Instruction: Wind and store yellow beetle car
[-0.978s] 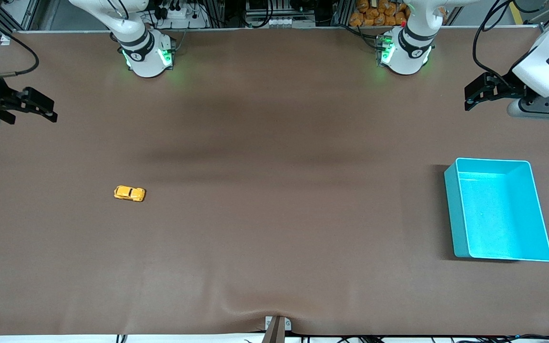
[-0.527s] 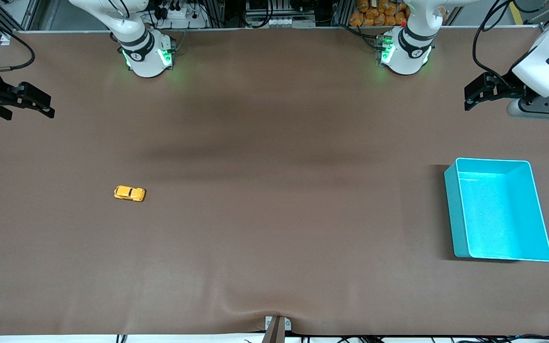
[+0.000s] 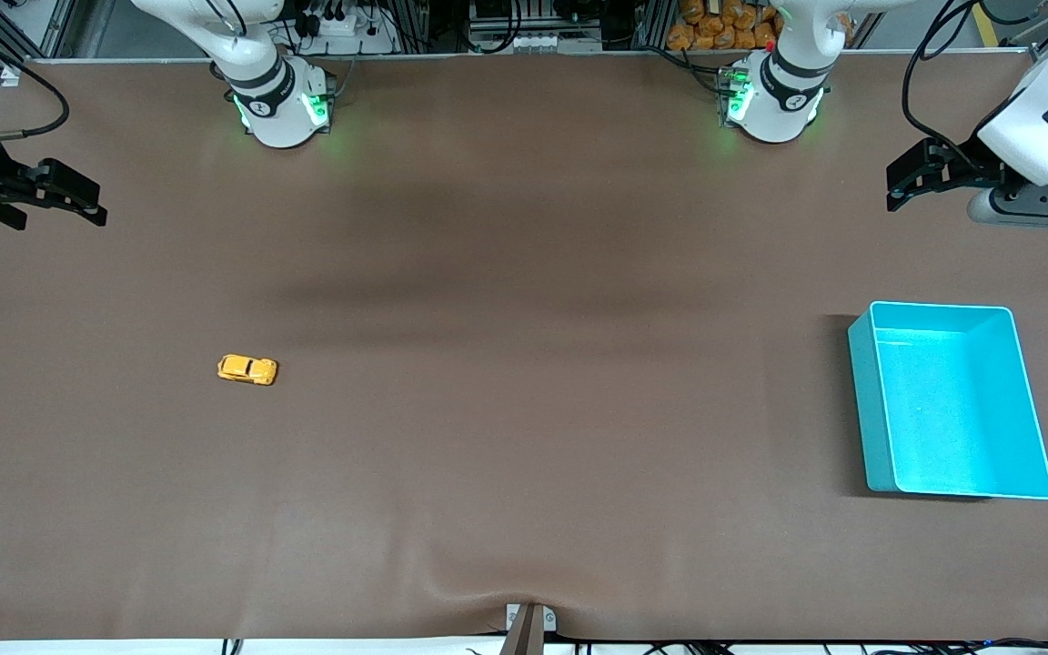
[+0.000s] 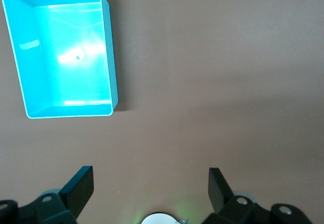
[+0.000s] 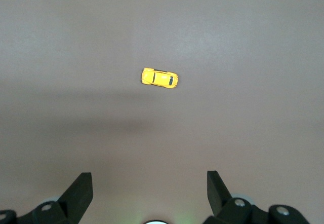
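Note:
The yellow beetle car [image 3: 247, 369] stands on its wheels on the brown table mat, toward the right arm's end; it also shows in the right wrist view as the small car [image 5: 159, 78]. My right gripper [image 3: 92, 207] hangs open and empty in the air at that end of the table, well apart from the car. In its wrist view the right gripper [image 5: 150, 183] has its fingers spread wide over bare mat. My left gripper [image 3: 895, 189] waits open over the other end, and the left gripper [image 4: 151, 181] holds nothing.
An empty teal bin [image 3: 862, 400] sits toward the left arm's end; in the left wrist view the bin [image 4: 109, 57] lies off to one side of the fingers. A metal bracket [image 3: 529, 624] sits at the table edge nearest the camera, by a wrinkle in the mat.
My right gripper has barely moved. The car, the bin and the left arm have not moved.

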